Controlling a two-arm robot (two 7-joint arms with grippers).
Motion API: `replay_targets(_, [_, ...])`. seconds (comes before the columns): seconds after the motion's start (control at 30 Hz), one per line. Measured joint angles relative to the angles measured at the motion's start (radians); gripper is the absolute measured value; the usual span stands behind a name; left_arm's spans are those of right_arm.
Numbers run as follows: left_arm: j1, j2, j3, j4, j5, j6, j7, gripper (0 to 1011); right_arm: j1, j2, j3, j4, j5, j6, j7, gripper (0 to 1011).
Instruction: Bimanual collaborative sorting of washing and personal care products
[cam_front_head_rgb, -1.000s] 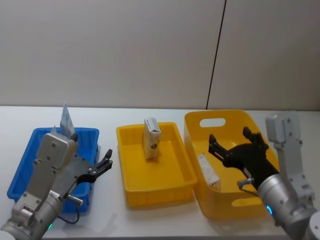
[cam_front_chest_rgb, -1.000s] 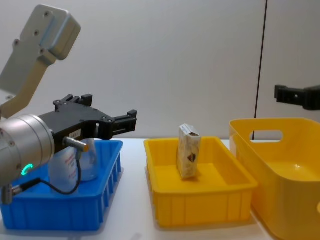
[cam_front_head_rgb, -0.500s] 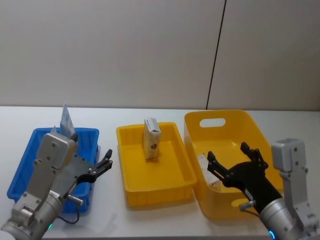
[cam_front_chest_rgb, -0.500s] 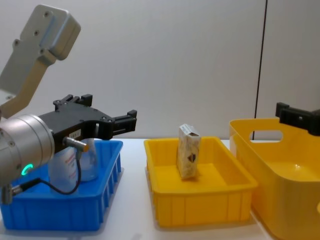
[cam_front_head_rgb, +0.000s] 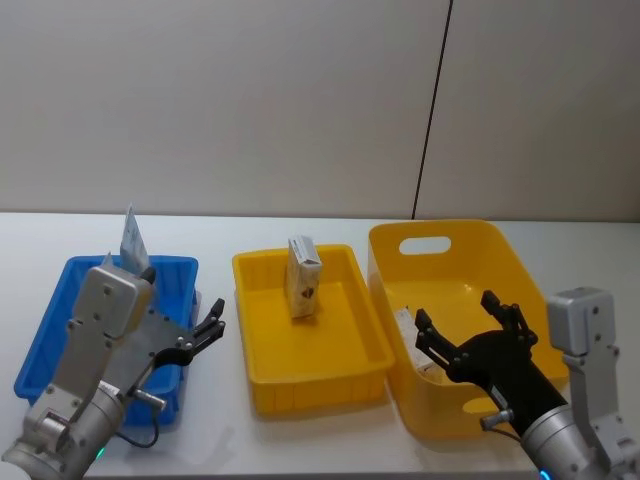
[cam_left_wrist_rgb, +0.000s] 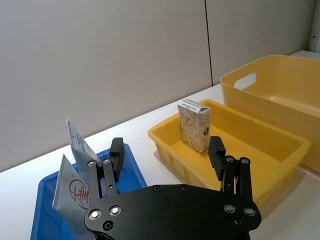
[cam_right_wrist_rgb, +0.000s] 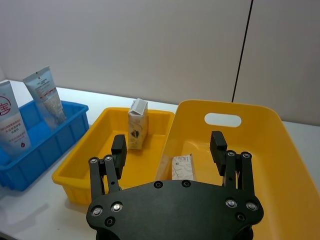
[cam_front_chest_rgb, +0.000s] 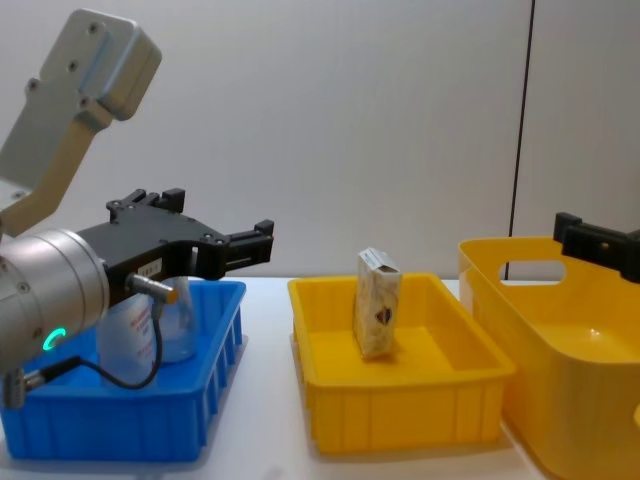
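One cream carton (cam_front_head_rgb: 303, 277) with a dark logo stands upright in the yellow tray (cam_front_head_rgb: 262, 372); it also appears in the chest view as the carton (cam_front_chest_rgb: 378, 302). A second carton (cam_front_head_rgb: 409, 335) lies flat inside the tall yellow basket (cam_front_head_rgb: 440, 262), against its left wall. Two pale tubes (cam_right_wrist_rgb: 47, 95) with red print stand in the blue tray (cam_front_head_rgb: 50, 330). My left gripper (cam_front_head_rgb: 205, 333) hangs open and empty over the blue tray's right edge. My right gripper (cam_front_head_rgb: 455, 312) is open and empty above the basket's near part, close to the flat carton (cam_right_wrist_rgb: 182, 167).
The blue tray, the yellow tray and the basket stand in a row from left to right on a white table (cam_front_head_rgb: 330, 440). A grey wall (cam_front_head_rgb: 300, 100) runs behind. Bare table lies in front of the trays.
My right gripper has come down and back toward me, now low over the basket's front. The left arm and all products have stayed still.
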Motion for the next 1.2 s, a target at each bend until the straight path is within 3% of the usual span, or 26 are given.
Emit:
replay_targets(0.5, [0.002,-0.009,-0.009,0.0,0.004,0.007,0.011,1001,0.0,0.0,0.0,-0.001,0.0,0.0,-0.001,1000])
replay_targets(1.2, [-0.016,-0.083,-0.083,0.038,0.002,0.115,0.124,1001,0.0,0.0,0.0,-0.001,0.0,0.0,-0.001,1000])
